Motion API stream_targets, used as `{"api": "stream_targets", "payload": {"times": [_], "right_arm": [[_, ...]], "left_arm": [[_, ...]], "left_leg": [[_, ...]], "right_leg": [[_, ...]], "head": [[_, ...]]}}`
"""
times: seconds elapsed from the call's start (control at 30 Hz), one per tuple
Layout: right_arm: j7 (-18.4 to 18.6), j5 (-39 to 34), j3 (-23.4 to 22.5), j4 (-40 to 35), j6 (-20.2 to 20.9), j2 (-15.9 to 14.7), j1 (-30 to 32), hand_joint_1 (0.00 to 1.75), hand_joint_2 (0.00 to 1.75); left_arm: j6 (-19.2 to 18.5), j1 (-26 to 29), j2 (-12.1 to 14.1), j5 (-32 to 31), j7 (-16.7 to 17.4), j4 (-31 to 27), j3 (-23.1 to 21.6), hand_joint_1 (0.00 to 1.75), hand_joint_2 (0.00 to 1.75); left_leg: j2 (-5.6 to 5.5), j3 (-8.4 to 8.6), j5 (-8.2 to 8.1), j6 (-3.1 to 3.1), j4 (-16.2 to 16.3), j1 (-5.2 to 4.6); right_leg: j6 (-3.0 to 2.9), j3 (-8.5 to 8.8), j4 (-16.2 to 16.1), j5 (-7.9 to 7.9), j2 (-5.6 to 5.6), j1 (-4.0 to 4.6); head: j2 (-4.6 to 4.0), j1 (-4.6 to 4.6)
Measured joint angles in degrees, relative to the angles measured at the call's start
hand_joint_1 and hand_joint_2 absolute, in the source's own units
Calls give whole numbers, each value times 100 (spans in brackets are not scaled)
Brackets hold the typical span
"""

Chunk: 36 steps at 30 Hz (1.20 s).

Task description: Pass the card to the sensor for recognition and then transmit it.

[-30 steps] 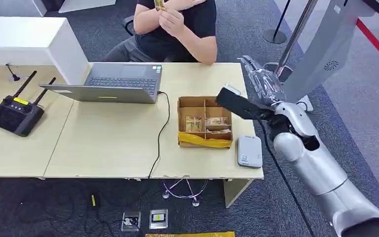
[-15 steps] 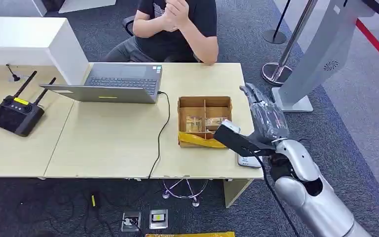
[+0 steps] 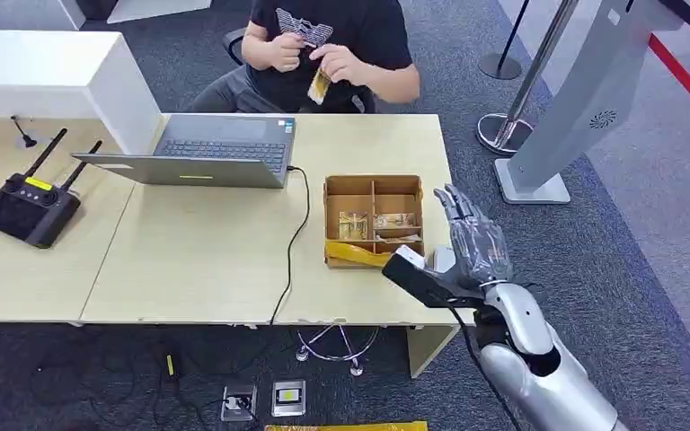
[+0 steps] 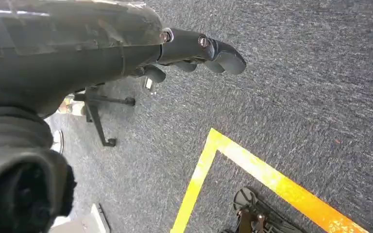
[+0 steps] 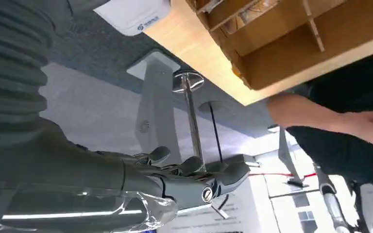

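A person [image 3: 332,45] seated behind the table holds a small yellowish card [image 3: 319,85] in one hand. My right hand [image 3: 469,241] hovers over the table's right front corner beside the cardboard box [image 3: 373,190], fingers stretched out and holding nothing. The white sensor [image 5: 131,14] lies on that corner, mostly hidden in the head view by my wrist unit. The right wrist view shows the same hand [image 5: 175,179] with nothing in it. My left hand [image 4: 194,48] hangs over the carpet, fingers straight, holding nothing.
The divided box holds several cards, with a yellow strip [image 3: 368,256] along its front. A laptop [image 3: 220,148] and its cable [image 3: 292,242] sit mid-table, a black controller [image 3: 27,206] at the left. A grey kiosk [image 3: 584,90] and stanchion [image 3: 521,90] stand on the right.
My right arm has drawn back from the table's far right side to its front corner. The person has lowered their hands, still holding the card.
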Motion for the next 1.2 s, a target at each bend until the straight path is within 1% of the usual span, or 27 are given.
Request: {"api": "stream_targets", "payload": {"times": [0.17,0.43,0.73,1.0,1.2], "right_arm": [[15,155,-2,208,59,221,1,0,175],[-197,415,-26,748,-64,586,-83,0,175],[-352,527,-74,1091,-223,765,-134,0,175],[-540,769,-76,1479,-557,937,-243,0,175],[-628,850,-74,1737,-632,1090,-311,0,175]], "left_arm": [[0,-1,2,-9,0,0,0,0,0],[2,-4,4,-44,-18,0,0,0,0],[0,-3,4,-122,-81,0,-11,0,0],[0,-3,4,-164,-114,0,-11,0,0],[0,-3,4,-194,-114,0,-11,0,0]], "left_leg": [[0,-1,0,0,0,0],[0,0,0,0,0,0],[0,-1,0,0,0,0],[0,0,1,0,0,0],[0,0,1,0,0,0]], "right_leg": [[-1,0,0,-1,-2,1],[-1,1,0,-1,-2,0],[-1,0,0,-1,-1,0],[-1,1,1,-1,-2,1],[-1,1,1,-1,-2,1]], "head": [[0,0],[0,0],[0,0],[0,0],[0,0]]}}
